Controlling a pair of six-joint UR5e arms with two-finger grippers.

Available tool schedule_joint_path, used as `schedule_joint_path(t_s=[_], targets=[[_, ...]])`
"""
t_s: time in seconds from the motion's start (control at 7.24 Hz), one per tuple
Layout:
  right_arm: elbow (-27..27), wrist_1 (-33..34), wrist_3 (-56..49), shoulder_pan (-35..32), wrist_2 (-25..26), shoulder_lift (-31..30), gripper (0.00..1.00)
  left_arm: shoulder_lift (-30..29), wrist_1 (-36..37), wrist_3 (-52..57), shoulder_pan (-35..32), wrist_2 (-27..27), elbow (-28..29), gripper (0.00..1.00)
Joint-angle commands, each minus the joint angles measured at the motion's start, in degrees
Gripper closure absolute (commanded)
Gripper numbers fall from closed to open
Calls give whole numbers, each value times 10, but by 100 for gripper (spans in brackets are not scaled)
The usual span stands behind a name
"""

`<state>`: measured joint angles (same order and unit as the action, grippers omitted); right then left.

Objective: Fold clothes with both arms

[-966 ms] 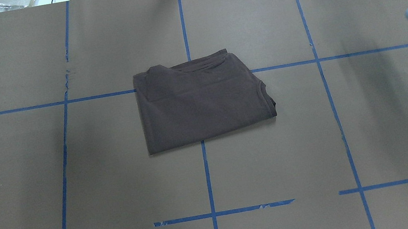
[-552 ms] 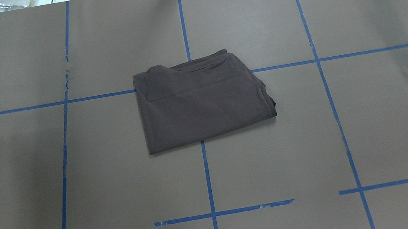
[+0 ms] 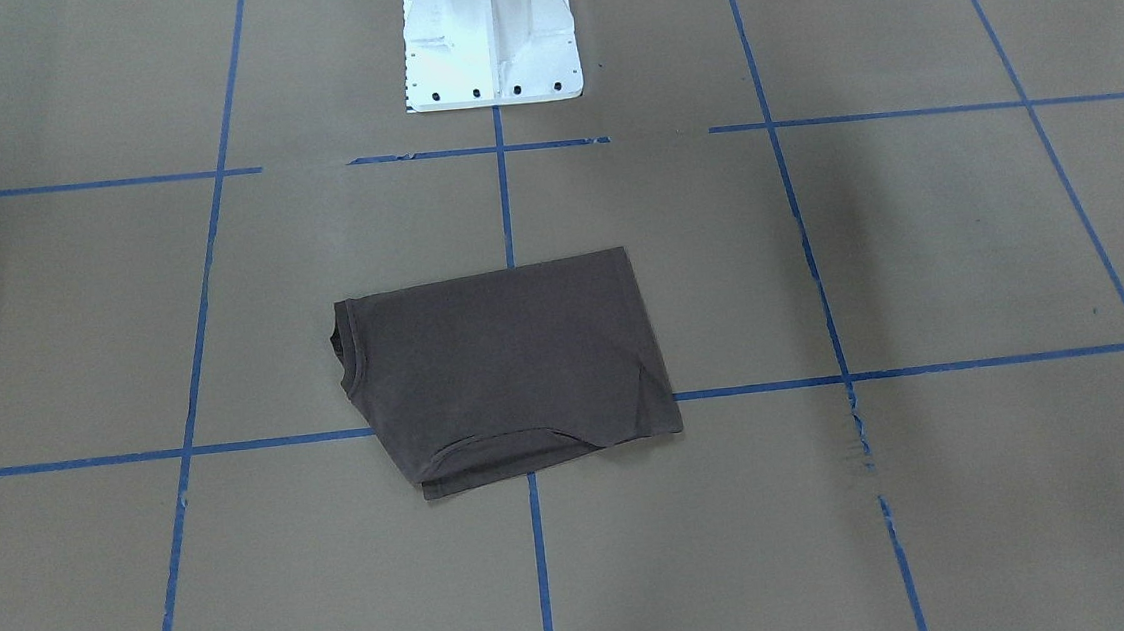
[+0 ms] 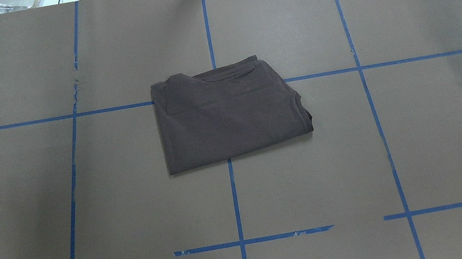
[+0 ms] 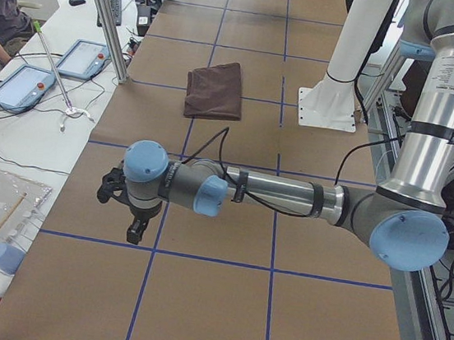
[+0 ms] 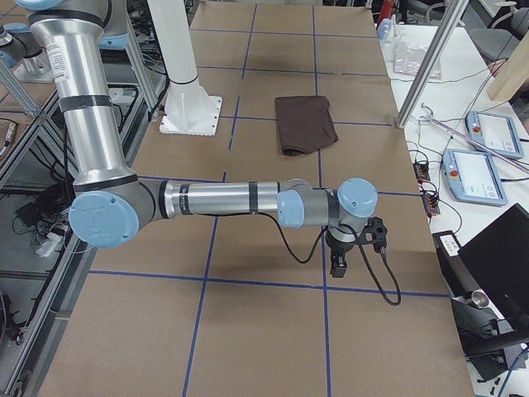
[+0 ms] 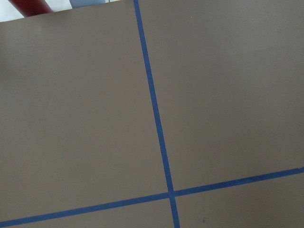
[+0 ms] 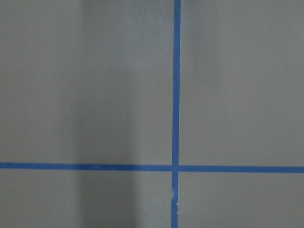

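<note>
Black fingers of the left gripper (image 5: pixel 134 227) point down at the brown paper near the worktop's left end, close to the operators' long edge. It only shows up small in the left side view, but the fingers are wide open with nothing in them. Behind it the left arm (image 5: pixel 274 194) lies stretched out low and nearly level over the table (image 4: pixel 37 204).

Same deal for the right gripper (image 6: pixel 339 263): hanging down over the paper near the right end, fingers wide open and empty, with the right arm (image 6: pixel 223 198) reaching out level from its elbow.

Both wrist cameras catch just paper and a crossing of blue tape lines (image 8: pixel 175 167), plus something red and something blue past the paper's edge in the left one.

T-shirt (image 4: pixel 228 113) sits folded into a compact rectangle in the middle of the worktop, flat on the paper, ribbed collar edge facing away from the pedestal. It's well apart from both grippers, out in front of the white pedestal (image 3: pixel 489 30).
</note>
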<state>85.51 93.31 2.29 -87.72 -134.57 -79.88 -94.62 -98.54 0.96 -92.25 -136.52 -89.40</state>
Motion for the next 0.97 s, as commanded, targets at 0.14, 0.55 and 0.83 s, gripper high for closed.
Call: schedule_joint_path(t_s=[0.14, 0.55, 0.83], targets=[[21, 36, -9, 5, -15, -10, 0, 35, 3, -54, 16, 22, -39, 0], [38, 33, -7, 12, -12, -13, 0, 42, 15, -54, 14, 18, -73, 0], [43, 32, -6, 13, -12, -26, 0, 62, 11, -69, 16, 22, -92, 0]])
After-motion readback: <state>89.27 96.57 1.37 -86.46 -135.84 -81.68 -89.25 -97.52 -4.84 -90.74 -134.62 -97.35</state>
